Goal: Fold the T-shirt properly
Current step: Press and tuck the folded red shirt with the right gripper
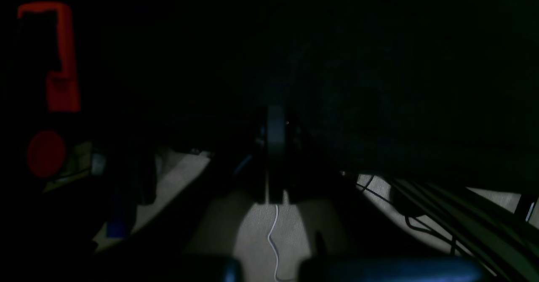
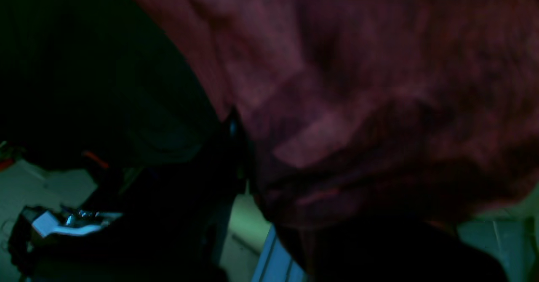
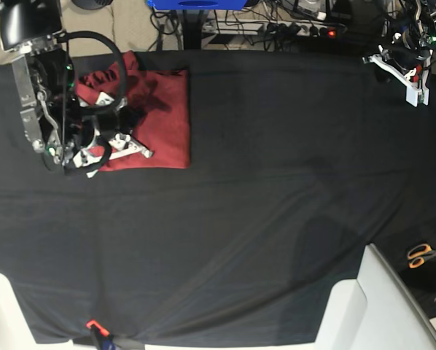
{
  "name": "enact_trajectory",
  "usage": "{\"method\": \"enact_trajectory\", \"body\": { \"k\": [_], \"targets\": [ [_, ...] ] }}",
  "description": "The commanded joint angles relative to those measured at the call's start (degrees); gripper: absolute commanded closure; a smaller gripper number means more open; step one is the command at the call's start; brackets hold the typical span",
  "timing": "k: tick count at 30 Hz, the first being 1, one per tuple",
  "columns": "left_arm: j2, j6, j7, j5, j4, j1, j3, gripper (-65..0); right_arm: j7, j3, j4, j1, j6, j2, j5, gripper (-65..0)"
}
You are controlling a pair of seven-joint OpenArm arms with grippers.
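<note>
On black table cloth (image 3: 276, 189), partly folded T-shirt (image 3: 163, 117), right pincer (image 3: 119, 146) seemingly pinching it, left pincer (image 3: 406, 76) closed, empty.

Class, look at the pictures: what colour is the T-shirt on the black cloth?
Plain rust-red, no pattern. The T-shirt shows best in the base view.

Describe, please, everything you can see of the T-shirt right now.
The T-shirt is a rust-red, soft-looking knit, partly folded, its left part lifted and bunched, its right part lying flat on the black table cloth near the far corner. Its right edge looks straight; the top is rumpled. The right tool is at its left part, seemingly pinching it.
</note>
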Motion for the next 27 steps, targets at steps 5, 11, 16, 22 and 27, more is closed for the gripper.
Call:
{"method": "enact_trajectory", "body": {
  "k": [5, 11, 16, 22, 27],
  "targets": [
    [-0.84, -0.25, -0.76, -0.61, 0.8, 0.36, -0.38, 0.0, 0.96, 0.16, 0.15, 1.82, -0.1, -0.32, 0.49, -0.8],
    [-0.84, -0.25, -0.76, -0.61, 0.8, 0.36, -0.38, 0.0, 0.96, 0.25, 0.06, 2.61, -0.1, -1.46, 0.49, -5.1],
    [-0.84, -0.25, -0.76, -0.61, 0.8, 0.45, -0.38, 0.0, 0.96, 0.16, 0.06, 2.61, -0.1, -1.46, 0.58, -23.9],
    [-0.84, -0.25, -0.76, -0.61, 0.8, 0.45, -0.38, 0.0, 0.61, -1.51, 0.24, 2.7, -0.1, -1.46, 0.84, -26.4],
    [-0.84, -0.25, -0.76, -0.61, 0.8, 0.45, -0.38, 0.0, 0.61, -7.14, 0.42, 3.58, -0.1, -1.46, 0.84, -26.0]
  ]
}}
